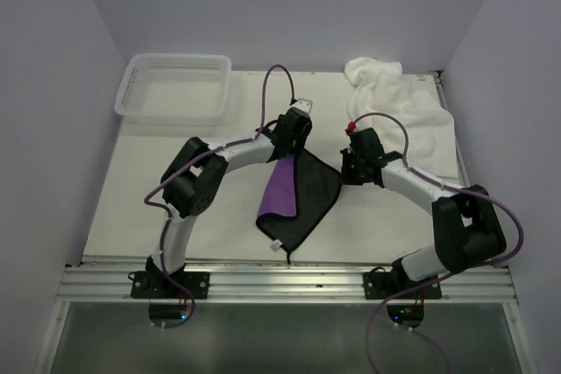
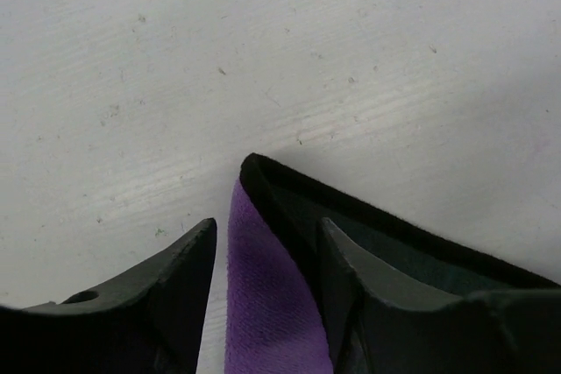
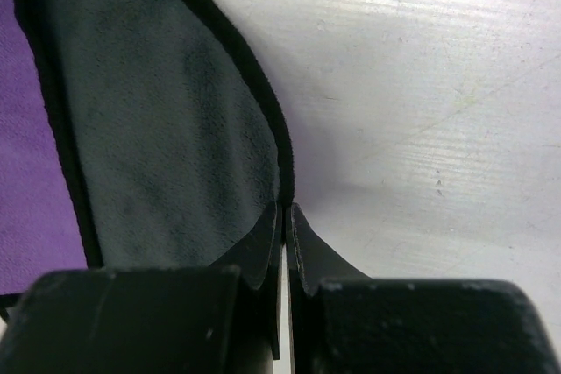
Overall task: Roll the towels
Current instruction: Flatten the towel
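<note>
The small purple towel lies partly folded at the table's middle, its dark back side turned up on the right. My left gripper is at the towel's far corner. In the left wrist view its fingers straddle the purple corner, and a strip of table shows beside the left finger. My left gripper is open. My right gripper is at the right corner, and in its wrist view it is shut on the dark trim. The large white towel lies crumpled at the back right.
A white mesh basket stands at the back left corner. White walls close in the table on the left, right and back. A metal rail with both arm bases runs along the near edge.
</note>
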Controlling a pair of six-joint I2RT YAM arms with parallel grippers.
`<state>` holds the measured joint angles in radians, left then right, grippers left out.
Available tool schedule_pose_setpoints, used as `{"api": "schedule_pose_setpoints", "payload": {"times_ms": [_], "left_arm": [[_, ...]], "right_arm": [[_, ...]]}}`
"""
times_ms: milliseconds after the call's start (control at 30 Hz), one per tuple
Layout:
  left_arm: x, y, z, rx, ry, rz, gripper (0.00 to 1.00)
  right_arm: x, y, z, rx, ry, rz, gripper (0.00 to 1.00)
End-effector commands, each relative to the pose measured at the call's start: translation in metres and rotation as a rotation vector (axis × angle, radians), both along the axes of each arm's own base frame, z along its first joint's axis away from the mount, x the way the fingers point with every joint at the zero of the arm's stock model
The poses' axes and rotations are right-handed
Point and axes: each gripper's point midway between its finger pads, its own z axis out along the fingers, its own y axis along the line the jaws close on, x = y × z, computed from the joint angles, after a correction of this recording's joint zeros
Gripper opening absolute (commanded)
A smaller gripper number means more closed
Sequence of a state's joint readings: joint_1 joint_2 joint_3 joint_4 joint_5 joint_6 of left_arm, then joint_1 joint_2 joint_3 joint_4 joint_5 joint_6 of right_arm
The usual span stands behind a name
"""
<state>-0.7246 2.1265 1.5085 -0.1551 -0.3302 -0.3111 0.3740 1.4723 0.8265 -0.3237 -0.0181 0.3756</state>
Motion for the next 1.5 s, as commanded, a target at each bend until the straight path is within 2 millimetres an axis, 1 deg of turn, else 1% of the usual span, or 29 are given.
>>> {"api": "schedule_pose_setpoints", "payload": {"times_ms": [0,133,167,233,300,333,367,400,467,500,533,600,633,733,800,833,900,933,1000,1033,1067,1100,1133,1167,1200,1233,1267,1433,1467], "left_arm": [[0.016,0.002,0.021,0.01,-0.061,0.016,0.5],[0.018,0.01,0.034,0.033,-0.1,0.014,0.39],[0.018,0.012,0.038,0.035,-0.108,0.018,0.33],[0.017,0.017,0.044,0.049,-0.118,0.018,0.31],[0.014,0.022,0.052,0.055,-0.131,0.017,0.2],[0.014,0.026,0.059,0.056,-0.144,0.02,0.16],[0.013,0.028,0.061,0.06,-0.143,0.021,0.07],[0.011,0.033,0.059,0.07,-0.136,0.025,0.05],[0.007,0.042,0.071,0.079,-0.144,0.042,0.01],[0.004,0.049,0.072,0.09,-0.141,0.051,0.0],[0.002,0.054,0.086,0.077,-0.159,0.06,0.0],[-0.006,0.063,0.091,0.09,-0.157,0.057,0.0],[-0.01,0.069,0.103,0.083,-0.169,0.059,0.0],[-0.025,0.082,0.111,0.093,-0.161,0.051,0.0],[-0.032,0.089,0.118,0.09,-0.163,0.052,0.0],[-0.037,0.094,0.131,0.075,-0.182,0.061,0.0],[-0.047,0.104,0.133,0.062,-0.178,0.098,0.0],[-0.053,0.109,0.145,0.037,-0.197,0.113,0.0],[-0.064,0.113,0.145,-0.005,-0.197,0.116,0.0],[-0.069,0.112,0.164,-0.073,-0.239,0.105,0.0],[-0.077,0.116,0.157,-0.082,-0.23,0.101,0.0],[-0.082,0.117,0.159,-0.116,-0.234,0.107,0.0],[-0.088,0.115,0.179,-0.186,-0.281,0.087,0.0],[-0.096,0.118,0.17,-0.197,-0.275,0.074,0.0],[-0.101,0.119,0.174,-0.228,-0.29,0.07,0.0],[-0.108,0.12,0.193,-0.287,-0.337,0.056,0.0],[-0.114,0.122,0.187,-0.293,-0.331,0.048,0.0],[-0.14,0.118,0.2,-0.377,-0.331,-0.051,0.0],[-0.144,0.117,0.199,-0.387,-0.327,-0.063,0.0]], "right_arm": [[0.003,0.004,0.005,0.019,-0.033,0.028,0.0],[0.002,0.005,0.003,0.022,-0.023,0.027,0.0],[0.003,0.006,0.004,0.026,-0.025,0.029,0.0],[0.005,0.008,0.007,0.035,-0.03,0.029,0.0],[0.007,0.01,0.012,0.037,-0.035,0.033,0.0],[0.011,0.01,0.018,0.038,-0.047,0.033,0.0],[0.013,0.011,0.022,0.038,-0.054,0.037,0.0],[0.014,0.011,0.025,0.035,-0.053,0.039,0.0],[0.024,0.014,0.04,0.04,-0.086,0.047,0.0],[0.03,0.016,0.051,0.035,-0.102,0.059,0.0],[0.033,0.018,0.057,0.034,-0.109,0.07,0.0],[0.037,0.018,0.061,0.016,-0.107,0.088,0.0],[0.041,0.019,0.07,0.013,-0.114,0.092,0.0],[0.047,0.023,0.085,0.022,-0.132,0.107,0.0],[0.049,0.024,0.097,0.028,-0.158,0.116,0.0],[0.049,0.024,0.102,0.03,-0.168,0.123,0.0],[0.051,0.021,0.111,0.011,-0.192,0.13,0.0],[0.05,0.02,0.12,0.009,-0.204,0.135,0.0],[0.047,0.018,0.128,-0.003,-0.208,0.149,0.0],[0.047,0.018,0.14,0.005,-0.232,0.148,0.0],[0.046,0.018,0.145,0.007,-0.24,0.155,0.0],[0.043,0.018,0.152,0.012,-0.244,0.158,0.0],[0.039,0.018,0.161,0.024,-0.259,0.163,0.0],[0.036,0.018,0.167,0.029,-0.268,0.167,0.0],[0.033,0.016,0.172,0.032,-0.27,0.166,0.0],[0.029,0.017,0.175,0.04,-0.275,0.172,0.0],[0.024,0.015,0.186,0.049,-0.301,0.177,0.0],[-0.008,0.017,0.196,0.11,-0.308,0.223,0.0],[-0.019,0.02,0.206,0.145,-0.326,0.248,0.0]]}}
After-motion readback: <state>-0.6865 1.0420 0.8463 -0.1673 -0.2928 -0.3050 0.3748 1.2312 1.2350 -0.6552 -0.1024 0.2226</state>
